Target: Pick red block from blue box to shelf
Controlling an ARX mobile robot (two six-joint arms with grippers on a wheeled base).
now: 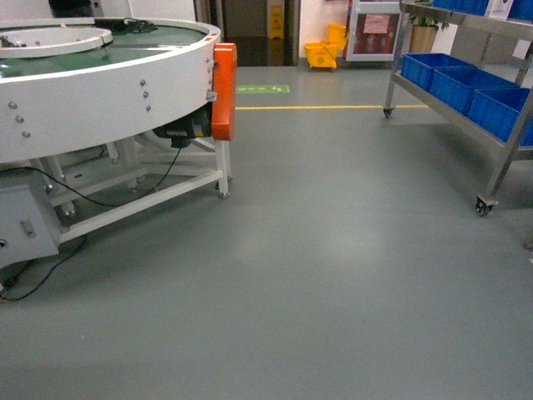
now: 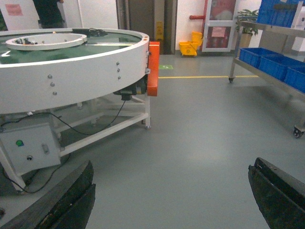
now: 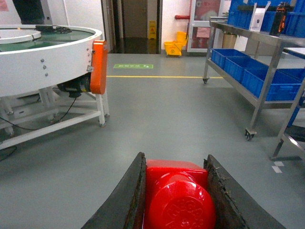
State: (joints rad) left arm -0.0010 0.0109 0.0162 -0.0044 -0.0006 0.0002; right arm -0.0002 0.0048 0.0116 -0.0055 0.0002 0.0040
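Note:
The red block (image 3: 177,195), glossy with its round stud facing the camera, fills the bottom of the right wrist view, and my right gripper (image 3: 175,160) is shut on it, a dark finger pressed against each side. It hangs above the grey floor. The steel shelf (image 3: 259,102) stands ahead to the right on castors; the head view shows the shelf (image 1: 506,160) at the right edge. In the left wrist view my left gripper (image 2: 172,164) is open, with only floor between its fingers. The blue box is out of view. Neither gripper shows in the head view.
A white round conveyor table (image 1: 100,92) with an orange guard (image 1: 223,92) fills the left, with cables (image 1: 50,275) on the floor beneath it. Dark blue crates (image 1: 466,83) sit on the shelf's lower tier. A yellow mop bucket (image 1: 325,52) stands by the far doorway.

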